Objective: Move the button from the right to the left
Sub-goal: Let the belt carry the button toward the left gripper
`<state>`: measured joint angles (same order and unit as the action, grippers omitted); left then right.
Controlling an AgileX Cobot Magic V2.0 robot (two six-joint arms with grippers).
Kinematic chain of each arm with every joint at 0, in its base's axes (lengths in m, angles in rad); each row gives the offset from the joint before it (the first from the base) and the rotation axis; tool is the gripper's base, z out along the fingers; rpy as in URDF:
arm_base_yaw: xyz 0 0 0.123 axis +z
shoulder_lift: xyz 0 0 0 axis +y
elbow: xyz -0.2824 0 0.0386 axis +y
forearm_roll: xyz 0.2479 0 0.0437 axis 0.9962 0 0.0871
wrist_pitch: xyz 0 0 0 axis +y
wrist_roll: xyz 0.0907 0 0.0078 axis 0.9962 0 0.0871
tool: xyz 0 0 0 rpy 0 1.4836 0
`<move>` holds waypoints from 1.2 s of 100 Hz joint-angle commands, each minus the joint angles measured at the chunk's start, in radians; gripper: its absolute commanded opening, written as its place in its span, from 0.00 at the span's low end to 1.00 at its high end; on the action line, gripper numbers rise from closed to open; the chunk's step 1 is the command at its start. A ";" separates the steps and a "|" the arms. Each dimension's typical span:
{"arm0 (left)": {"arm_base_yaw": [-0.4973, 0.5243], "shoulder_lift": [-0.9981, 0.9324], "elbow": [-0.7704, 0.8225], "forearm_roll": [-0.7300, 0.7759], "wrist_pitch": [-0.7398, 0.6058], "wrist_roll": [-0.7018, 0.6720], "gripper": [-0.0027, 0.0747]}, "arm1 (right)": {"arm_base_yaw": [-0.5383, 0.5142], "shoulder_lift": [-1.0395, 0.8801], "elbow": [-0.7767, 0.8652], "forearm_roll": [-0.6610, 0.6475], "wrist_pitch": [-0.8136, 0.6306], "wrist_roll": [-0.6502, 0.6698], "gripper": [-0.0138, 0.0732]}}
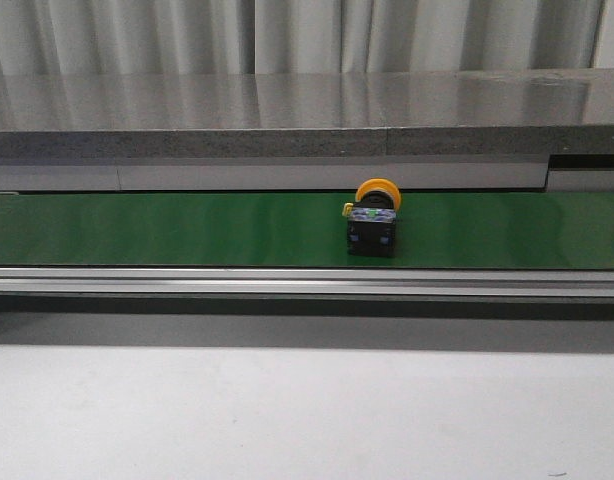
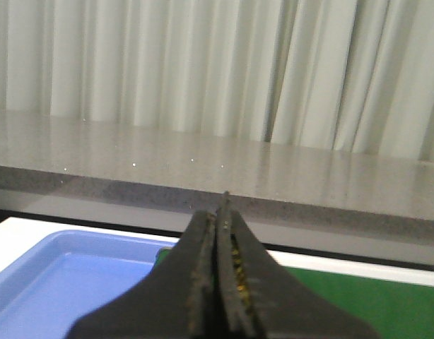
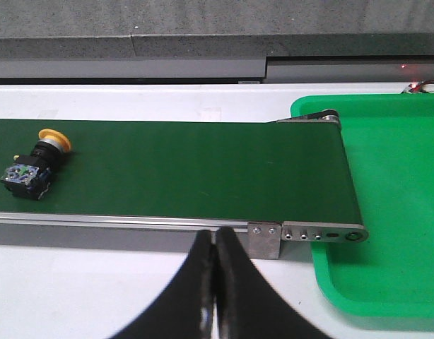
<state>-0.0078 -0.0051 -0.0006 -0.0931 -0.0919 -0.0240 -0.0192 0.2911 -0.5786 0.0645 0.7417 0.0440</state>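
Front view: the button (image 1: 374,219) is seen lying on its side on the green belt (image 1: 187,228), its yellow-orange head toward the belt's far edge. Beyond the belt's right end, a green tray (image 3: 386,198) is shown; by its left end, a blue tray (image 2: 68,282). The left tool (image 2: 218,233) and right tool (image 3: 215,248) are both closed, with nothing held.

**What We Can't See Well**

The green belt (image 1: 187,228) runs off both sides of the front view, so its ends are cut off there. The blue tray (image 2: 75,282) is partly hidden behind the left gripper (image 2: 218,233). The green tray (image 3: 386,205) is cut off at the right edge. The button's (image 1: 373,222) small label is too tiny to read.
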 commanded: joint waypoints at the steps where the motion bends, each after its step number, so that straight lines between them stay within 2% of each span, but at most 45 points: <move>1: 0.003 -0.033 0.028 -0.010 -0.107 -0.007 0.01 | -0.003 0.010 -0.026 0.002 -0.072 -0.004 0.08; 11: 0.003 -0.033 -0.017 -0.010 -0.045 -0.007 0.01 | -0.003 0.010 -0.026 0.002 -0.073 -0.004 0.08; 22: 0.003 -0.011 -0.116 0.000 0.106 -0.007 0.01 | -0.003 0.010 -0.026 0.002 -0.073 -0.004 0.08; 47: 0.003 0.144 -0.329 0.007 0.313 -0.007 0.01 | -0.003 0.010 -0.026 0.002 -0.073 -0.004 0.08; 71: 0.003 0.251 -0.419 0.007 0.321 -0.007 0.01 | -0.003 0.010 -0.026 0.002 -0.072 -0.004 0.08; 120: 0.003 0.333 -0.466 0.007 0.316 -0.007 0.01 | -0.003 0.010 -0.026 0.002 -0.076 -0.004 0.08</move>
<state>-0.0078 0.3018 -0.4244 -0.0850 0.2990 -0.0240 -0.0192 0.2911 -0.5786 0.0668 0.7417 0.0440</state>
